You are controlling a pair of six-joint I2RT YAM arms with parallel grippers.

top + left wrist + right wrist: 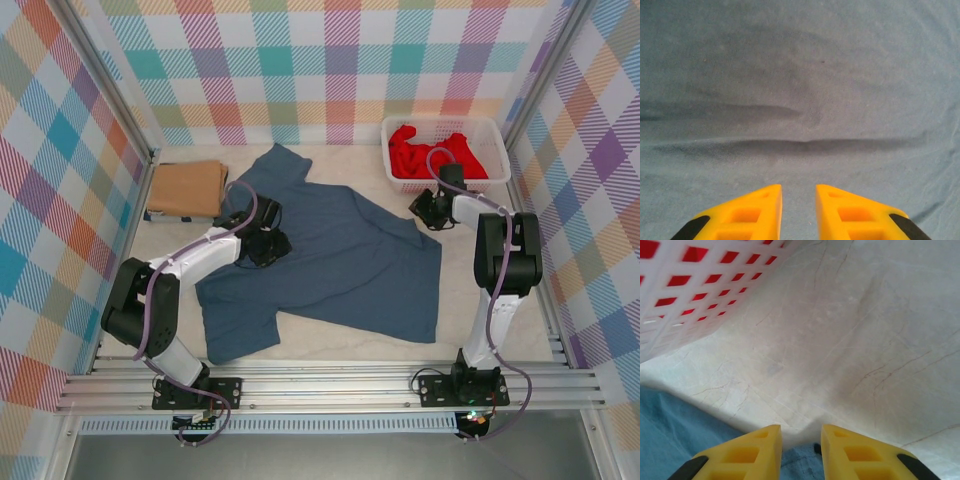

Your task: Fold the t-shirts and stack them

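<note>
Blue shirt (pixel 330 260) lies flat on the table (pixel 865 340), long axis running between the arms: cloth under and ahead of left fingers (pixel 747 212), only its edge beneath right fingers (pixel 745 457), bare table beyond; both pairs narrow, grip on cloth not determinable.

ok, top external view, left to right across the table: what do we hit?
tan-brown shirt, folded → slate blue shirt, spread flat → white basket holding the red shirt. I've left out both hands because they overlap the blue shirt and the basket.
</note>
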